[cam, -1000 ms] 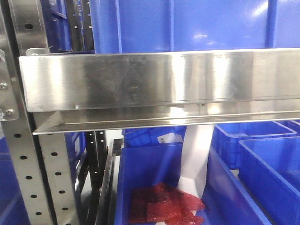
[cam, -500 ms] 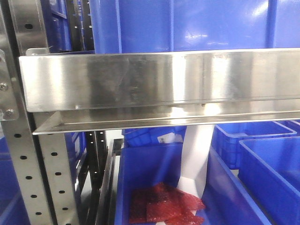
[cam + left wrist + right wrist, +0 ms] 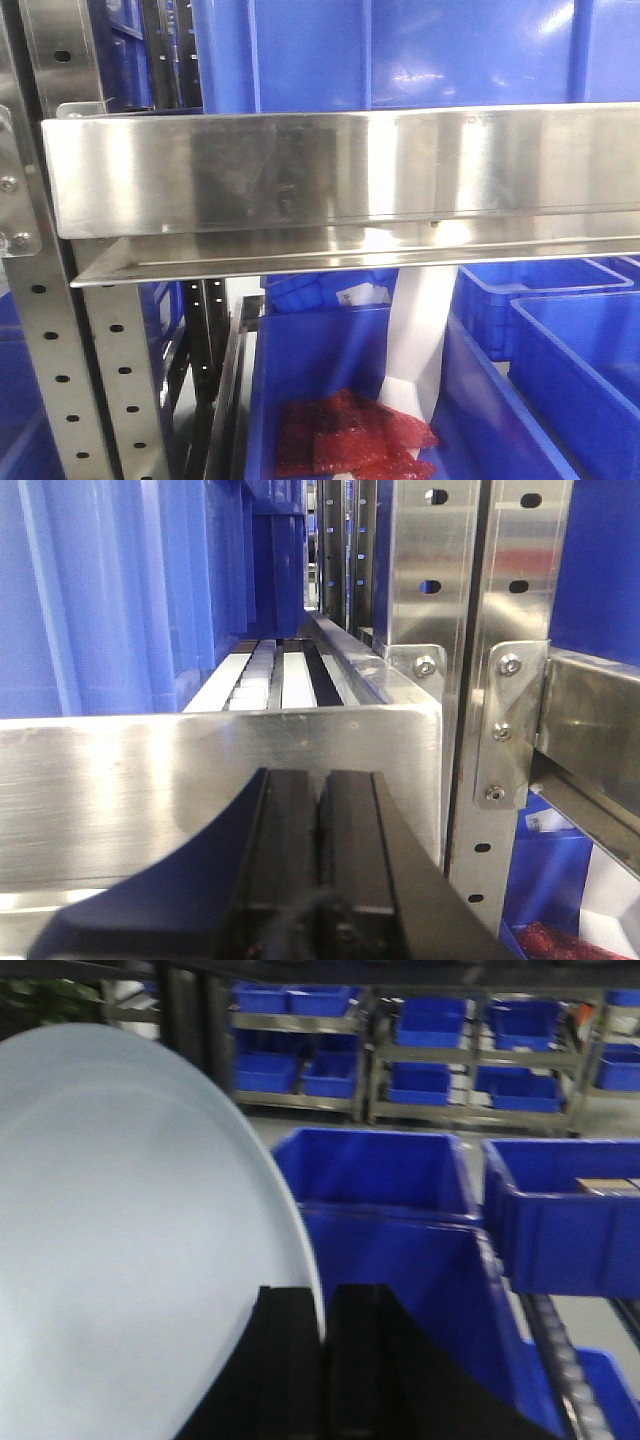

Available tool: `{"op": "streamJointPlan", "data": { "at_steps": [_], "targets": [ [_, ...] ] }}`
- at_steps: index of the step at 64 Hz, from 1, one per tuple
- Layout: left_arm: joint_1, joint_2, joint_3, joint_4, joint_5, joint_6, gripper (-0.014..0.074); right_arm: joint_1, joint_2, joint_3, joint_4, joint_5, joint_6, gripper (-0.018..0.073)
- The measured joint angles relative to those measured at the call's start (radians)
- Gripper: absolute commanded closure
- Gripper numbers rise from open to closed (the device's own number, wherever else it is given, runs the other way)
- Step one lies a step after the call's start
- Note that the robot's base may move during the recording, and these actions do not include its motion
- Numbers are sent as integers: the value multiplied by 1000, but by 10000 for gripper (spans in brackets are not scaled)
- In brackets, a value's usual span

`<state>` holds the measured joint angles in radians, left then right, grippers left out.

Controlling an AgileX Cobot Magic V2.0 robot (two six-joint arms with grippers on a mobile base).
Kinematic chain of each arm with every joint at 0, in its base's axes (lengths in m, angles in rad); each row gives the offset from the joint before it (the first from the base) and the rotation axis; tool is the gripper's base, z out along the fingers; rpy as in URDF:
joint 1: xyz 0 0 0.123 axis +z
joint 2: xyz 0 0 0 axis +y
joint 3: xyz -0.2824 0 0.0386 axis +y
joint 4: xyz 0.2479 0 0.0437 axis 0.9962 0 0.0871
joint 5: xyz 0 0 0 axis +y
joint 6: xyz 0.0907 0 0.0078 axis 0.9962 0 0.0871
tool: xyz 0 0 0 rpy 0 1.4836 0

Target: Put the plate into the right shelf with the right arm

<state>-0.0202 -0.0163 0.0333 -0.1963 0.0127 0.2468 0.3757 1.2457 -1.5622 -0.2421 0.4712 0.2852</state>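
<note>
We see the left gripper [image 3: 320, 810] in its own wrist view with both black fingers pressed flat together, no gap between them and nothing held. The right gripper [image 3: 322, 1325] appears in its wrist view with its two black fingers drawn close, pinching the thin rim of the plate [image 3: 120, 1250]. Neither arm appears in the front-facing view.

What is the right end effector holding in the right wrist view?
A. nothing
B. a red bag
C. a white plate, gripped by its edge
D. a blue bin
C: the right end effector is closed on the rim of the white plate, which fills the left of the view, with blue bins behind it.
</note>
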Motion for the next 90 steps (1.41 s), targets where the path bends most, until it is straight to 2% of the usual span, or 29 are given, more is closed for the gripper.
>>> {"op": "streamJointPlan", "data": {
  "at_steps": [14, 36, 42, 52, 57, 73, 81, 90],
  "targets": [
    [0, 0, 0, 0, 0, 0, 643, -69, 150, -6, -5, -29, 0, 504],
    [0, 0, 0, 0, 0, 0, 643, -72, 337, -6, -5, -42, 0, 488],
    [0, 0, 0, 0, 0, 0, 643, -72, 346, -6, -5, -44, 0, 369],
    [0, 0, 0, 0, 0, 0, 643, -72, 344, -6, -5, -53, 0, 9],
    [0, 0, 0, 0, 0, 0, 643, -72, 335, -6, -5, -48, 0, -77],
    [0, 0, 0, 0, 0, 0, 643, -72, 245, -6, -5, -4, 0, 6],
    [0, 0, 0, 0, 0, 0, 643, -72, 168, -6, -5, 49, 0, 137],
    [0, 0, 0, 0, 0, 0, 643, -72, 55, 17, -5, 113, 0, 347]
  ]
}}
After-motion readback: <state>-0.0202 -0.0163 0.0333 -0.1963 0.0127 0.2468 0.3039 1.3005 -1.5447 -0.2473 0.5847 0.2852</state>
